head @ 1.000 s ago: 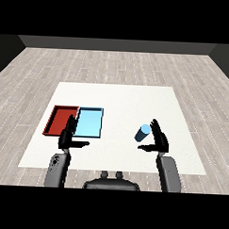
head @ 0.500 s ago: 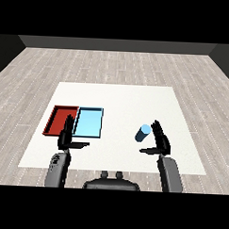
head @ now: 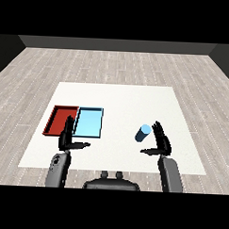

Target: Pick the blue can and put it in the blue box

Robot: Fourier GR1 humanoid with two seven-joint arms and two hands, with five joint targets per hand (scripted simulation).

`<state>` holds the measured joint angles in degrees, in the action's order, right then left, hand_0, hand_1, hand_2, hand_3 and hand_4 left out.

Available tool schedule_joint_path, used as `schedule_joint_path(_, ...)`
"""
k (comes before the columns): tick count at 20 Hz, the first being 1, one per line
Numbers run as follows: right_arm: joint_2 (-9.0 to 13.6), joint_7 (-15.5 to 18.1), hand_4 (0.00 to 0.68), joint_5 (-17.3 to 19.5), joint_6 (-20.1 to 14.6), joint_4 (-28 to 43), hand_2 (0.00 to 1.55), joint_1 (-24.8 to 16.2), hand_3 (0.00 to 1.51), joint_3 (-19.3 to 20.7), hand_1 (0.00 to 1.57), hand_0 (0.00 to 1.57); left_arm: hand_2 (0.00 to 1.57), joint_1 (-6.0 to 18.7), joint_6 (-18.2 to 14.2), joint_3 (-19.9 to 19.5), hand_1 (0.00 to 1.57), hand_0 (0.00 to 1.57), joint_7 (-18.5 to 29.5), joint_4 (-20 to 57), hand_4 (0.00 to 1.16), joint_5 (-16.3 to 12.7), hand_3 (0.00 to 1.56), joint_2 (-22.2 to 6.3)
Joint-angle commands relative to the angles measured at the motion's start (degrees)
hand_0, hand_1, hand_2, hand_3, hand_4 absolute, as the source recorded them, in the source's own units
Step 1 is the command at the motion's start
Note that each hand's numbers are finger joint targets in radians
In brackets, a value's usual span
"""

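Two hands hover over the table point(head: 122, 95), both spread with straight fingers. Just left of the right hand point(head: 161, 143) lies the blue can point(head: 143, 133), not held. Ahead of the left hand point(head: 67, 137) sit the blue tray point(head: 89, 123) and red tray point(head: 59, 119).

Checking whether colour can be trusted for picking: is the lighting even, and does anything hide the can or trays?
Head view: even light, no glare or strong shadows; blue can shows fully beside the right hand; the left hand overlaps the near edges of the red tray and blue tray.
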<state>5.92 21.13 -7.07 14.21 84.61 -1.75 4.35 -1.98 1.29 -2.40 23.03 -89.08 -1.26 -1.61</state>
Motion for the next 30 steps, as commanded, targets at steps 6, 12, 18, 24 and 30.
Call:
schedule_joint_path(6, 0.7, -2.1, 0.000, -1.6, 1.0, -1.6, 0.00, -0.3, 0.00, 2.0, 0.00, 0.00, 0.00, -0.8, 2.2, -1.6, 0.00, 0.00, -0.1, -0.3, 0.00, -1.9, 0.00, -2.0)
schedule_joint_path(12, -1.0, 0.6, 0.000, 1.3, -2.4, -12.2, 0.00, 5.6, 0.00, 2.3, 0.00, 0.00, 0.00, -1.0, 0.8, -1.2, 0.00, 0.00, 0.3, -0.2, 0.00, -0.9, 0.00, -1.1)
schedule_joint_path(18, 1.1, -5.6, 0.000, -1.6, -3.4, -13.9, 0.00, 11.6, 0.00, 4.8, 0.00, 0.00, 0.00, 1.4, -1.0, -0.2, 0.00, 0.00, -1.8, 0.0, 0.00, 0.5, 0.00, -0.5)
schedule_joint_path(24, 0.0, 1.4, 0.000, -0.7, -3.4, -24.0, 0.00, 12.4, 0.00, 5.2, 0.00, 0.00, 0.00, -0.1, -0.9, 0.8, 0.00, 0.00, 0.3, -0.7, 0.00, 1.6, 0.00, 0.0)
schedule_joint_path(30, -0.1, 1.5, 0.000, -1.9, -3.8, -30.8, 0.00, 19.3, 0.00, 5.9, 0.00, 0.00, 0.00, -1.7, -0.5, 0.0, 0.00, 0.00, 1.1, 0.4, 0.00, 1.2, 0.00, -0.6)
